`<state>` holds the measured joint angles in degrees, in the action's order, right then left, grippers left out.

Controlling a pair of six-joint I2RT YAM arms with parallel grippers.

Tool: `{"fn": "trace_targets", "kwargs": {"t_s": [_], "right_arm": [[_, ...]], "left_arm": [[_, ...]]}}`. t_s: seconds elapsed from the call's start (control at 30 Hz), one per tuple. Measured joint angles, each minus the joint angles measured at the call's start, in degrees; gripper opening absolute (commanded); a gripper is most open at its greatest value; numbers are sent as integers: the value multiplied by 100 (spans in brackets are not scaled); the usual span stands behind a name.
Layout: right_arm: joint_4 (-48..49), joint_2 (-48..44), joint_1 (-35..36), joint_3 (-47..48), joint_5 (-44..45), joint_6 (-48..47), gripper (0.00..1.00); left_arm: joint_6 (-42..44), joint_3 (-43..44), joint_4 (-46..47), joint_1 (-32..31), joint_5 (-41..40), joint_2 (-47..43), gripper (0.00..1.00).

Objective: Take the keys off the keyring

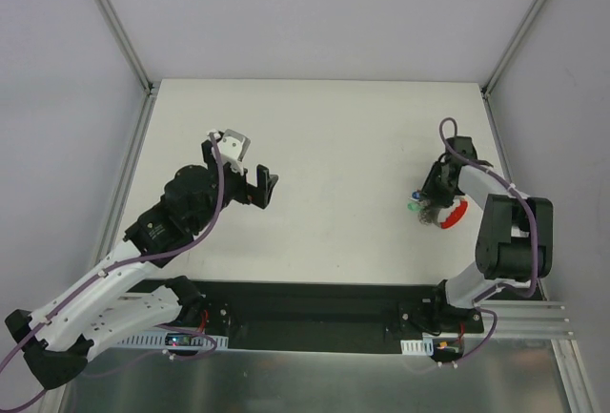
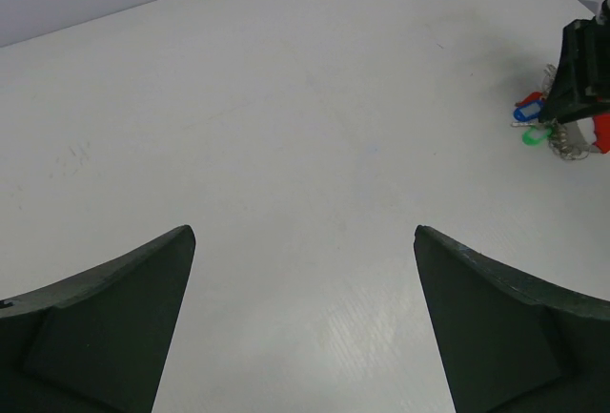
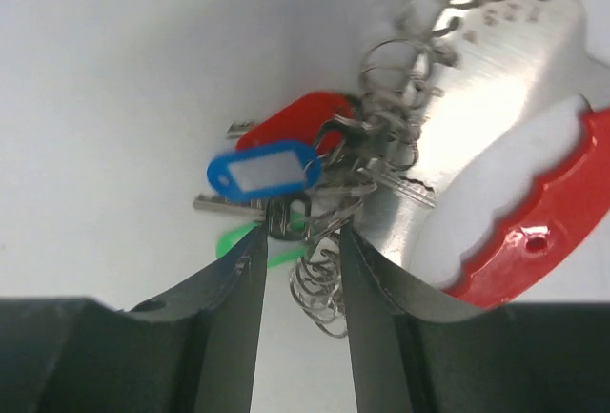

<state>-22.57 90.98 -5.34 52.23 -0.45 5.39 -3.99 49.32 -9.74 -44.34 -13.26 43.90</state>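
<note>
Fingers (image 3: 224, 318) of the right hand (image 3: 297, 241) are straddling the keyring (image 3: 319, 289) at lower centre, grip unclear; pinching several loops could drag the keys (image 3: 286, 132) along.

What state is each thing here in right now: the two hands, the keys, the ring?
keyring: lying on the table, keys not removed.
keys: bunched on the keyring.
blue tag: attached to the bunch.
right hand: fingers close together, either side of the keyring's wire loops; grip unclear.
left hand: wide open, holding nothing.
</note>
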Motion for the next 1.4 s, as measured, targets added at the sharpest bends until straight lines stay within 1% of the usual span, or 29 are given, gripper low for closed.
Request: {"fn": "trace_targets", "kwargs": {"t_s": [0.13,0.4,0.5,0.57,0.67,0.8,0.97,1.07,1.13,1.23,1.4], "right_arm": [[28,-39,785,9,-173,37,39],[350,-4,2975,28,-144,472,40],[354,59,3560,98,37,573,41],[326,46,3770,136,184,619,42],[184,-85,3794,175,592,688,45],[-203,-595,3681,190,1397,984,47],[-409,-1075,3185,186,1827,1353,49],[-391,-1082,2909,140,1862,1423,47],[-350,-1082,2778,74,1840,1436,41],[-232,-1034,2618,13,1718,1401,40],[262,-719,2415,-96,1272,1132,40]], "left_arm": [[-2,0,0,0,81,-68,99],[-4,0,0,2,131,-118,99],[-4,0,0,2,131,-118,99],[-4,0,-2,2,131,-118,99],[-4,0,-2,0,131,-118,99],[-4,-2,0,0,131,-116,99],[-4,-4,0,0,138,-118,99],[-7,-9,-2,0,177,-116,99],[-7,-9,0,0,225,-116,99],[-7,-11,-2,0,234,-116,99],[-9,-11,-2,0,234,-140,99]]}}
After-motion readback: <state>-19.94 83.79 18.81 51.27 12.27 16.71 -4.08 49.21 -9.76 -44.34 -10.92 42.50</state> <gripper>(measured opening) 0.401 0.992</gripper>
